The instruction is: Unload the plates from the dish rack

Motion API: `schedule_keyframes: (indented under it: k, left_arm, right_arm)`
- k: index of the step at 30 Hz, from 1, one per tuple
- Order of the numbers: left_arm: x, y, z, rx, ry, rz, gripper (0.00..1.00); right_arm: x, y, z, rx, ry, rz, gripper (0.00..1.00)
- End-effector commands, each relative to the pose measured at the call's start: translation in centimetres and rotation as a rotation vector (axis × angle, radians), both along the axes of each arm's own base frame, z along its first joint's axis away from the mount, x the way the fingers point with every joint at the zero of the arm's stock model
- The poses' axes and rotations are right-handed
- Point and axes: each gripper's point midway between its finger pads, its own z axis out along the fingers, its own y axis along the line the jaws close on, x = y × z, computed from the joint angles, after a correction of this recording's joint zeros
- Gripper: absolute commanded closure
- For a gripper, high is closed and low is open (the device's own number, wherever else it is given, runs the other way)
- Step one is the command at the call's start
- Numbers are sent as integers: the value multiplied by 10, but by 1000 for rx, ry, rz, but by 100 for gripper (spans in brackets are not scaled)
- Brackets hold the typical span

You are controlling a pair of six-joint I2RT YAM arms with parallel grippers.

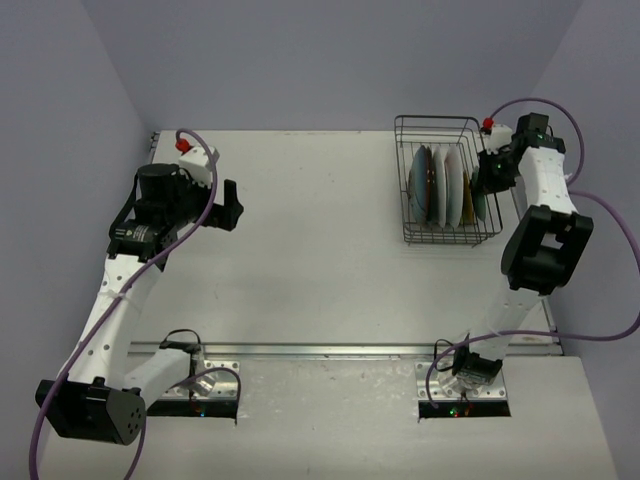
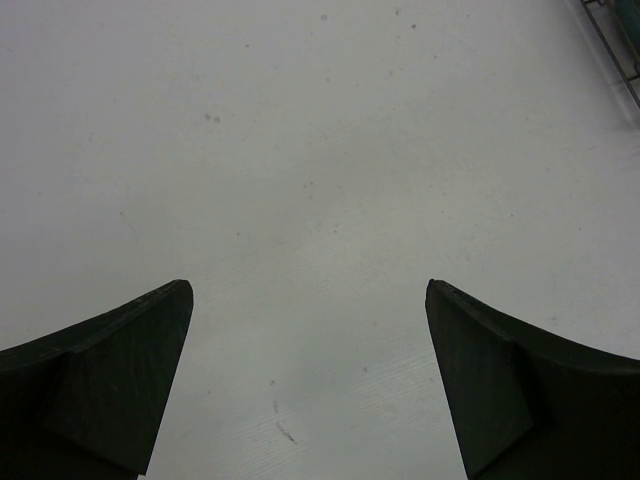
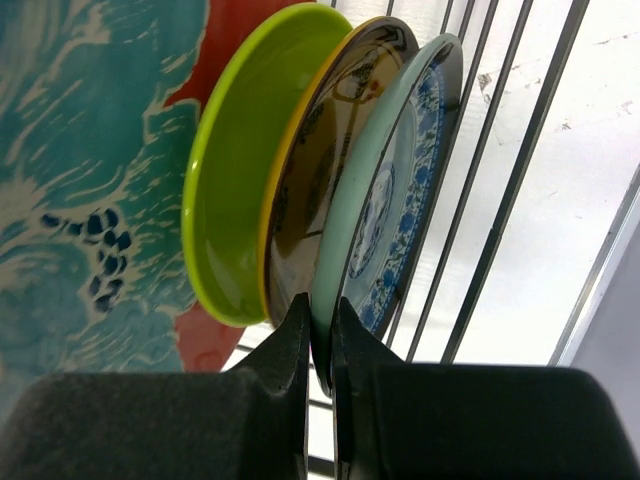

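Observation:
The dark wire dish rack [image 1: 402, 180] stands at the table's far right with several plates [image 1: 440, 185] upright in it. My right gripper [image 1: 487, 175] is at the rack's right side. In the right wrist view my right gripper [image 3: 320, 315] is shut on the rim of the pale green plate with blue pattern [image 3: 395, 190]. Beside it stand a yellow-rimmed plate [image 3: 320, 170], a lime green plate [image 3: 235, 180] and a large teal-and-red-patterned plate [image 3: 90, 180]. My left gripper [image 1: 230, 205] is open and empty over bare table at the left.
The rack's wire bars [image 3: 500, 180] run close on the right of the held plate. A corner of the rack [image 2: 615, 40] shows in the left wrist view. White table [image 1: 320, 260] lies between the arms; grey walls close the back and sides.

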Motion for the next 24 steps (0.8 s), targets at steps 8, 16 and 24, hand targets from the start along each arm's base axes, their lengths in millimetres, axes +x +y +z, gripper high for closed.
schedule_keyframes:
  k: [8, 16, 24]
  left_arm:
    - [2, -8, 12, -44, -40, -19, 0]
    - [0, -15, 28, -81, -54, -40, 0]
    - [-6, -47, 76, -215, -36, -177, 1]
  right_arm:
    - [0, 9, 131, -29, -267, 41, 100]
    - [-24, 58, 210, 83, -447, 216, 100]
    - [-65, 152, 225, -182, -682, 619, 100]
